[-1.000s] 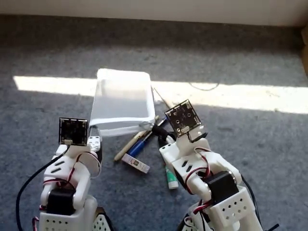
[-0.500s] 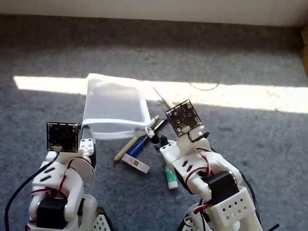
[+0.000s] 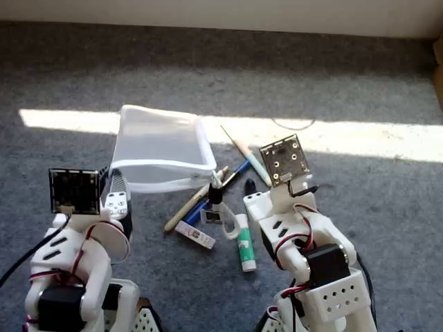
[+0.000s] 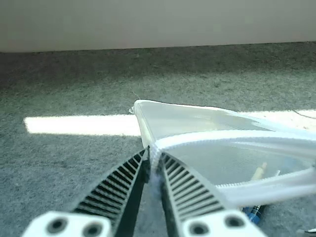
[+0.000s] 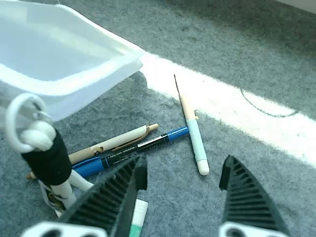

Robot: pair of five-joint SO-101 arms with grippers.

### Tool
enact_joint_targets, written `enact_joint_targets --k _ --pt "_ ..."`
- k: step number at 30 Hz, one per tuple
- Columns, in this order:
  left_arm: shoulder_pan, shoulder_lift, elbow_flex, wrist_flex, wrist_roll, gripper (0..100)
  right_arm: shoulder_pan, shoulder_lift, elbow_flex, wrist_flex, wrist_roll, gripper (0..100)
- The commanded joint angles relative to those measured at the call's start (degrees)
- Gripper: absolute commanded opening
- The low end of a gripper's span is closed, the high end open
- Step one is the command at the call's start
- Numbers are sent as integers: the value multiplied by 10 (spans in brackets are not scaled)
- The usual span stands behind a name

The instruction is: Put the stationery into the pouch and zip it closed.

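Pouch (image 3: 163, 149) lying open-mouthed on grey carpet (image 3: 360, 83), one rim corner pinched in the left gripper (image 4: 153, 157).

Pouch is translucent white and stretches away from the left gripper's closed fingers, mouth turned toward the arms. Right gripper (image 5: 183, 170) is spread wide, holding nothing, poised over loose stationery just off the pouch mouth. Straight ahead of its gap lies a pale blue-and-cream pen (image 5: 191, 129), its side touching the end of a blue pen. Nearer one finger that blue pen (image 5: 133, 148) and a beige pen (image 5: 106, 144) lie side by side, touching. Green-and-white glue stick (image 3: 246, 247) sits close below the right gripper. Small white box (image 3: 195, 235) lies further over, toward the left gripper. The pouch's black-and-white strap hangs by its ring from a corner of the pouch mouth.
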Motion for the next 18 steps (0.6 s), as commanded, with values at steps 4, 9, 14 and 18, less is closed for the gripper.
enact_joint_targets --k 4,9,14,18 --pt "1 116 -162 43 44 7 7 10 -32 -14 -5 229" --pt "1 122 -218 62 60 7 28 10 -32 -15 -5 228" --pt "0 122 -226 79 60 7 34 12 -33 -15 -3 228" --pt "-16 122 -228 77 60 7 34 60 -37 -14 -4 228"
